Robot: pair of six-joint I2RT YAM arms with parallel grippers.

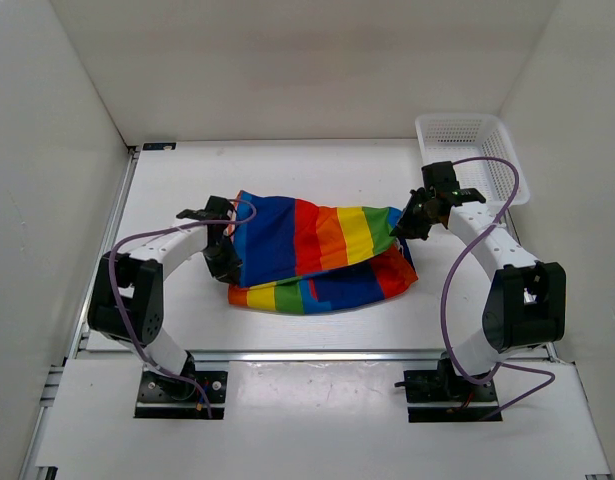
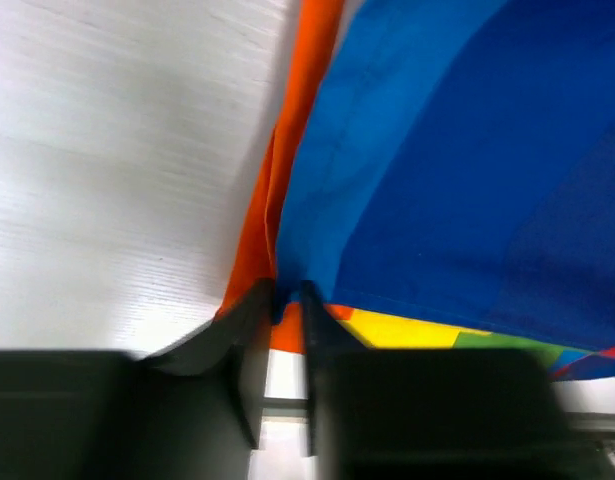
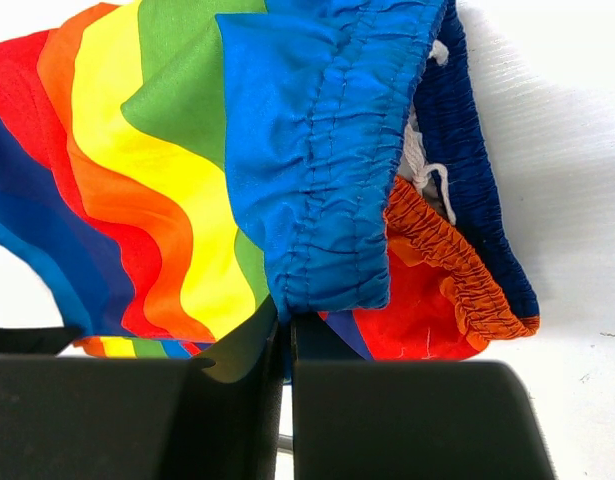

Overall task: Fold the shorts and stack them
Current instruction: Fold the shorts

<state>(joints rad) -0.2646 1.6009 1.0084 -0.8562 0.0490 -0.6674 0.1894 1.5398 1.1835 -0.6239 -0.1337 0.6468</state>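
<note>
Shorts (image 1: 322,255): centre of the top view, on the worktop (image 1: 177,190); the upper layer covers most of the lower one.
Left end effector (image 2: 287,300): pinching the shorts' blue-and-orange edge, bottom centre of its wrist view; cloth blurred.
Right end effector (image 3: 285,335): pressed together on the blue gathered band; fingertips hidden by cloth.
Basket (image 1: 469,140): upper right of the top view; near edge behind the right arm.

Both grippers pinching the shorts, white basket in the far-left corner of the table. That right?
Wrong corner: the top external view shows the white basket in the far-right corner of the table. The rest holds: the left gripper and the right gripper each pinch the shorts.
</note>
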